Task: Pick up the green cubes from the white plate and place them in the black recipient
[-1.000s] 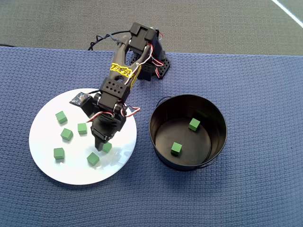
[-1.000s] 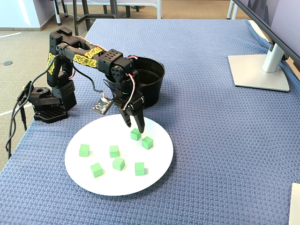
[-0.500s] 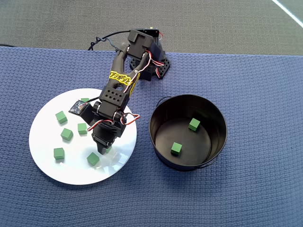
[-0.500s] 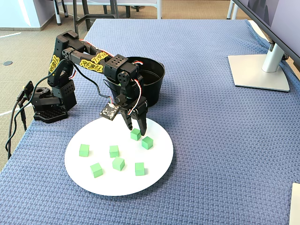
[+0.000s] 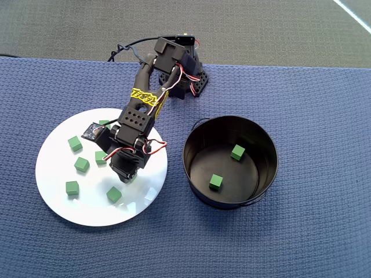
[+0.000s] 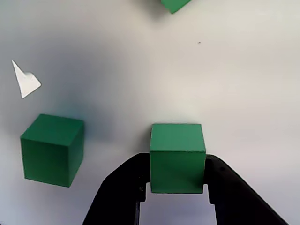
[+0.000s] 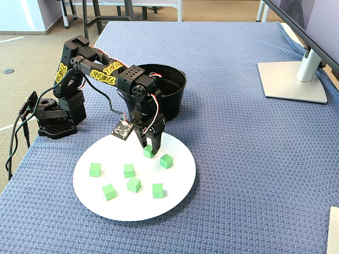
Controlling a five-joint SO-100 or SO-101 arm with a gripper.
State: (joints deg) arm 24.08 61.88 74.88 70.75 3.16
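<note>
Your gripper (image 6: 177,190) has its two fingers pressed against opposite sides of one green cube (image 6: 177,157), clamped on it while it sits on the white plate (image 7: 175,193). In the wrist view a second cube (image 6: 50,150) lies just left of the fingers, apart from them. In the fixed view, the black recipient (image 7: 172,87) stands behind the gripper, close to the plate's edge.

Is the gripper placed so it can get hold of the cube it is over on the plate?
Probably yes. In the wrist view the gripper has a finger on each side of one green cube, which sits on the white plate. The neighbouring cube lies clear to the left, so nothing blocks closing.
</note>
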